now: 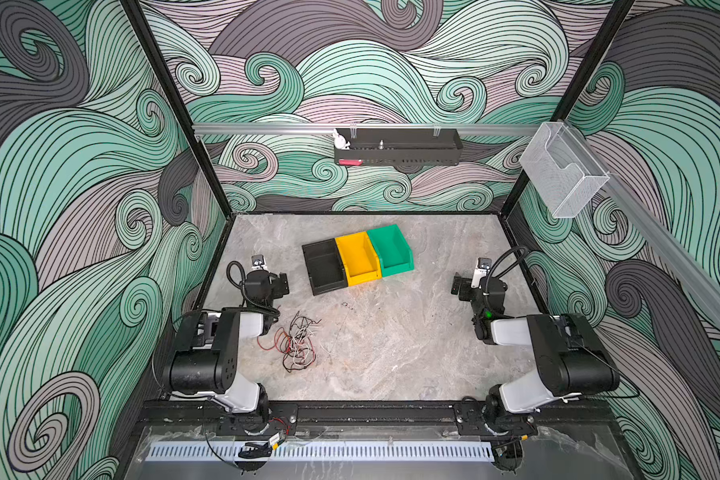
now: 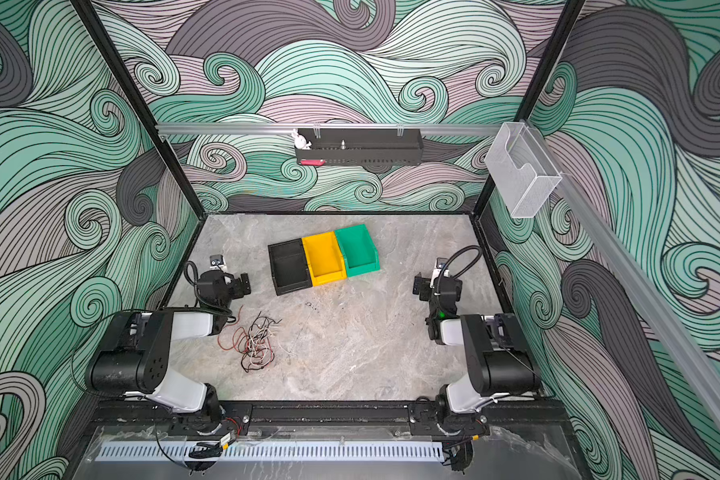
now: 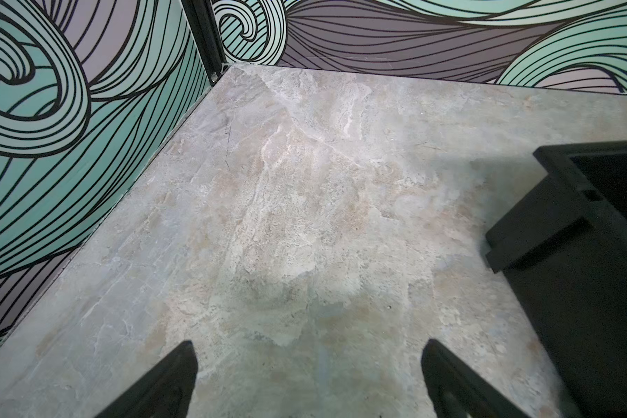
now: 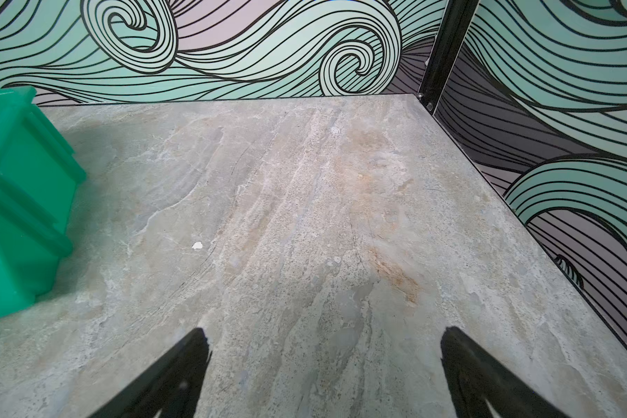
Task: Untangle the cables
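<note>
Several tangled cables (image 1: pixel 297 347) lie in front of the left gripper (image 1: pixel 282 284), apart.

Table (image 1: pixel 391 357): row of three bins (image 1: pixel 357 258) rear of centre, side by side and touching. Tangle of cables (image 1: pixel 298 344) on the tabletop, front left (well apart from the bins). Left gripper (image 1: pixel 283 284) left of the row, behind the cables; right gripper (image 1: pixel 457 286) to the right.

Tabletop (image 1: pixel 391 353): grey stone-look surface, veined, matt. Green bin (image 4: pixel 22 202) and black bin (image 3: pixel 576 307): smooth moulded plastic, faint sheen. Wall rail (image 1: pixel 267 129): bare brushed metal. Wall holder (image 1: pixel 562 174): metal mesh.
</note>
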